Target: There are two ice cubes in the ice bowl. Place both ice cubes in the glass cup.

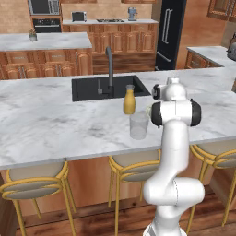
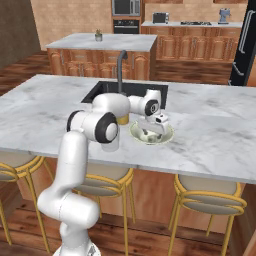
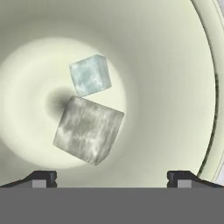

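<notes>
Looking from the left base view first: glass cup (image 1: 138, 125) stands on the marble counter (image 1: 55, 120), clear straight-sided tumbler, with the orange bottle (image 1: 129, 100) just beyond it at 11 o'clock; a sliver of the ice bowl (image 1: 149, 111) rim peeks out at the cup's 2 o'clock, the rest blocked by the arm. Right base view: gripper (image 2: 150, 131) hangs directly over the ice bowl (image 2: 167, 134), a shallow pale yellow-green dish wider than the cup, near the counter's front edge, sink (image 2: 100, 92) behind at 11 o'clock. Hand view: looking straight down into the bowl (image 3: 175, 65), smooth glossy interior. Two ice cubes touching near its centre: smaller cube (image 3: 90, 75), pale blue and translucent, sits at 12 o'clock from the larger cube (image 3: 89, 130), cloudy grey-white, faces rotated off the finger line. Fingertips (image 3: 43, 178) spread wide, nothing between them. Key relation as I read it: larger cube lies below the hand but toward 10 o'clock of the gap's centre, so the hand likely needs a shift that way plus a wrist roll to square onto flat faces. Ice should be slick, expect slip on a corner pinch
</notes>
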